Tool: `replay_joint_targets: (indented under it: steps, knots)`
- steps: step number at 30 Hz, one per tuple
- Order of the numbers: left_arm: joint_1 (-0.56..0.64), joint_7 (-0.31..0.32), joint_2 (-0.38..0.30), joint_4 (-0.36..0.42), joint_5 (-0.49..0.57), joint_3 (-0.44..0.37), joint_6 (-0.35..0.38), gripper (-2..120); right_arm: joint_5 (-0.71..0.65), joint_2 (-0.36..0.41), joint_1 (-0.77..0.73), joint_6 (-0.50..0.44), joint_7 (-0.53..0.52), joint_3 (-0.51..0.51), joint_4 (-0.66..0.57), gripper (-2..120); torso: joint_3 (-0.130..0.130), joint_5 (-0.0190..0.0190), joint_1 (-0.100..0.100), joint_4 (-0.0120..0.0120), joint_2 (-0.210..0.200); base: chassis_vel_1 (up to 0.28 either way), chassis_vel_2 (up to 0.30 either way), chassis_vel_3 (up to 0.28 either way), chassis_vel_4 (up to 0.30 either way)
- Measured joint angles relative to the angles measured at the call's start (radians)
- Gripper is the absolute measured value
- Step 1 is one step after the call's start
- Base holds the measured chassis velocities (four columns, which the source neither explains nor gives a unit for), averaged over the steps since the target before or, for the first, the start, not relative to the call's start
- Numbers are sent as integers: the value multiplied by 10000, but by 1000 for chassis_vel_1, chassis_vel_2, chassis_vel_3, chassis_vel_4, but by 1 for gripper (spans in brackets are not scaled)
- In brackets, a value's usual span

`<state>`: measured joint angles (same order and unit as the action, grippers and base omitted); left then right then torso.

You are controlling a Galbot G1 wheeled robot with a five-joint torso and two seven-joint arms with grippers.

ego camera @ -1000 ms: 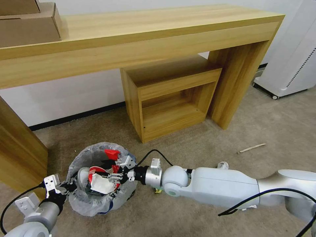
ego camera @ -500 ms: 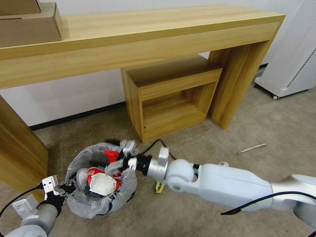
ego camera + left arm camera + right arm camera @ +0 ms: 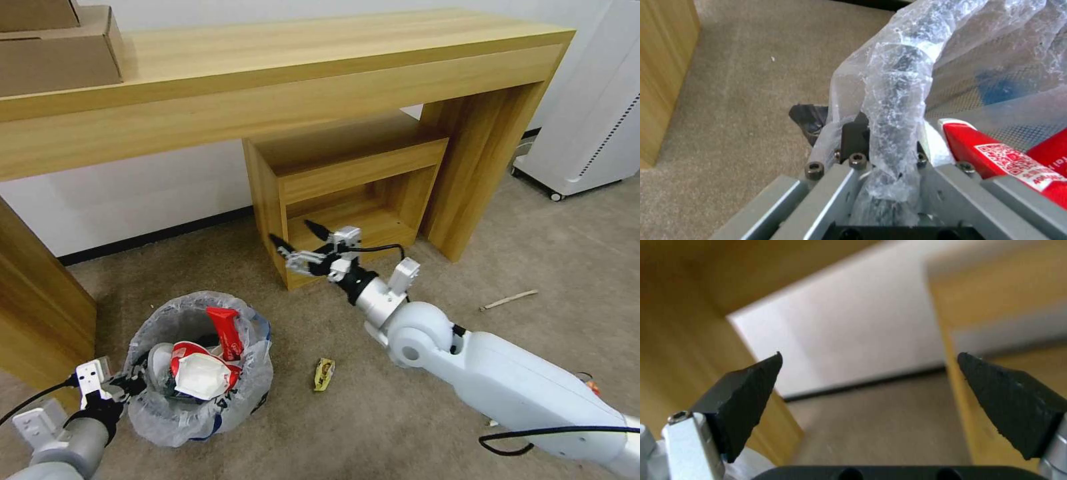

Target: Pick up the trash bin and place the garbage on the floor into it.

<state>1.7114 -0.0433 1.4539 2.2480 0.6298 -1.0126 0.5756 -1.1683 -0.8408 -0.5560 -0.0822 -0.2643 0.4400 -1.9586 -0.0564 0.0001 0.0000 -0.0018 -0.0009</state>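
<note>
The trash bin (image 3: 200, 373) sits on the floor (image 3: 373, 427) at near left, its bagged rim pinched by the left gripper (image 3: 127, 385). The right gripper (image 3: 297, 239) hangs farther right before the wooden cubby (image 3: 347, 193), fingers (image 3: 744, 396) spread and empty. A yellow wrapper (image 3: 324, 373) and thin stick (image 3: 510, 300) lie on the carpet.

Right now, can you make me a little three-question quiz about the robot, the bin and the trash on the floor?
1. True or false: the right gripper is open and holding nothing.
2. What does the left gripper grip? A) the wooden stick B) the bin's bag-covered rim C) the yellow wrapper
3. Name two pieces of trash lying on the carpet.

Key
1. True. Its fingers are spread apart in the air, in front of the small wooden shelf.
2. B. It is clamped on the rim of the trash bin.
3. The yellow wrapper beside the bin and the wooden stick farther to the right.
</note>
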Motion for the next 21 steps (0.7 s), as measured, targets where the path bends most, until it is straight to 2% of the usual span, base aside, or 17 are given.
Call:
replay_joint_targets:
  steps: [1, 6, 9, 12, 15, 19, 21]
  knots:
    - [0, 0, 0, 0, 0, 0, 0, 1, 0, 0, 0, 0, 0, 0, 0, 100, 0, 0, 0, 0, 0, 0, 0, 0, 0]
    - [-30, 3, 76, 14, -86, 31, -1, 1, -643, -17, -702, 1142, -1699, -351, 125, 100, 0, 0, 1, -3, 0, 0, 0, 0, 0]
    - [-45, 3, 97, -26, -122, 41, -1, 1, -868, -83, -913, 1478, -2117, -358, 292, 100, 0, 0, 0, -3, 0, 0, 0, 0, 0]
    - [-60, 3, 135, -79, -179, 45, -2, 1, -1375, -287, -1128, 2017, -3026, -186, 576, 100, -1, -2, 1, -2, 0, 0, 0, 0, 0]
    - [-79, 2, 163, -106, -211, 53, -11, 1, -1506, -387, -1254, 2159, -3308, -76, 732, 100, 0, -1, 0, -2, -1, 0, 0, 0, 0]
    - [-127, -7, 237, -217, -318, 101, -29, 1, -1700, -741, -1603, 2495, -3963, 70, 1133, 100, 0, -3, 1, -3, -1, 0, 0, 0, 0]
    - [-144, -12, 272, -291, -406, 132, -35, 1, -1731, -1146, -1761, 2706, -4660, 115, 1624, 100, 0, -3, 0, -2, 0, 0, 0, 0, 0]
